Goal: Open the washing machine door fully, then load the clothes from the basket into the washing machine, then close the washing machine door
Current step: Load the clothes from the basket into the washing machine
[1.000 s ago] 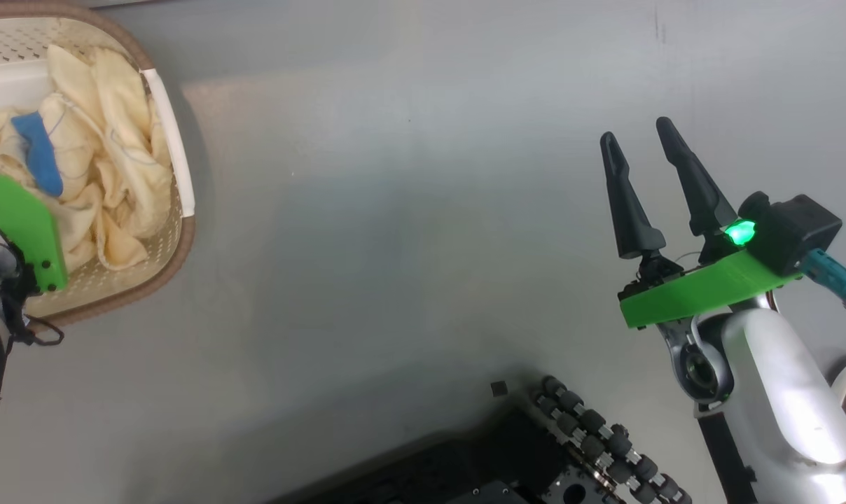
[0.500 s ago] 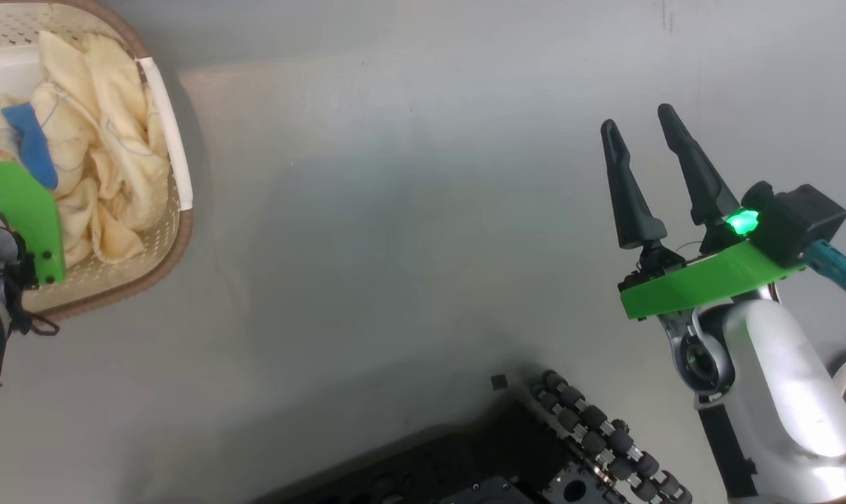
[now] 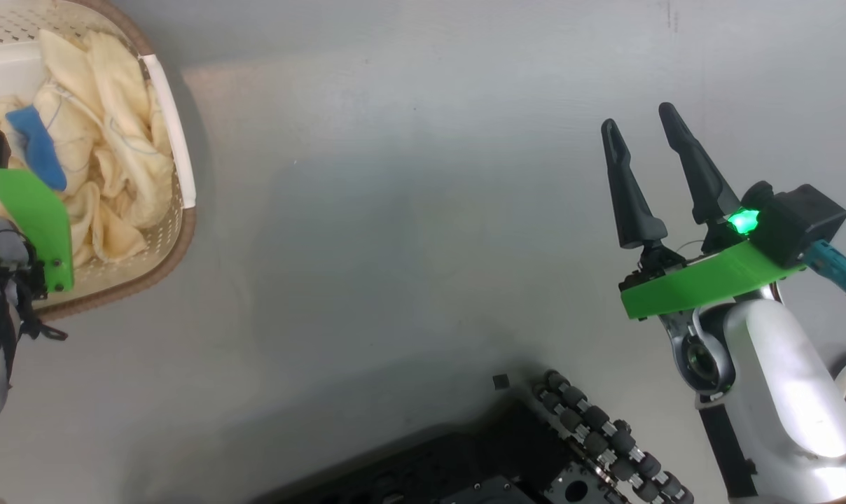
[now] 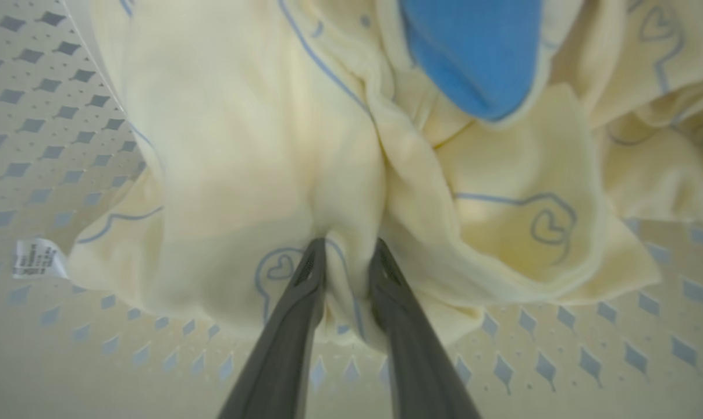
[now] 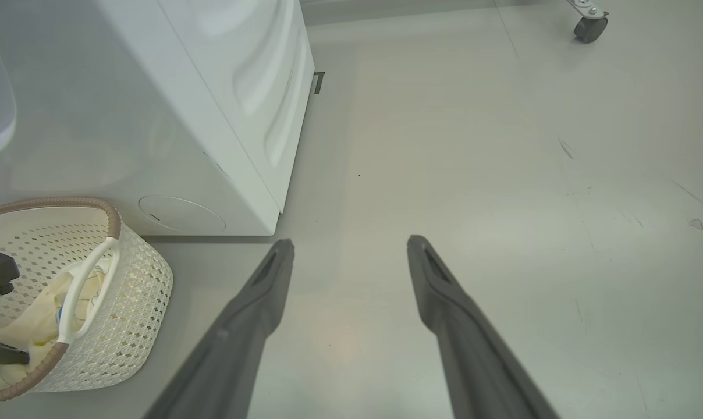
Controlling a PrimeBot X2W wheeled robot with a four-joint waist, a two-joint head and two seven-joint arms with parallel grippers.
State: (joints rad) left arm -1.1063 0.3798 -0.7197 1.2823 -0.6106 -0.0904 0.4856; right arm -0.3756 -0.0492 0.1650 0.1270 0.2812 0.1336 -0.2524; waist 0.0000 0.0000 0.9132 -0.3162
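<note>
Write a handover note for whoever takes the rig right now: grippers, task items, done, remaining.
Left gripper: fingers pinching a fold of the clothes, down inside the basket.
Right gripper: open, empty, over bare floor.
The basket stands on the floor beside the washing machine.
Done: grip on the clothes; door state cannot be told here.
Left: lift the clothes, load them into the machine, close the door.

Two long, dark, tapered fingers (image 3: 629, 203) are carried by the right pincer (image 3: 637, 117) and by the left pincer (image 4: 350, 247). A bright green plate (image 3: 703, 283), a green lamp (image 3: 742, 222), a teal plug (image 3: 833, 269) and a glossy white forearm (image 3: 780, 378) are seen behind the right one.
</note>
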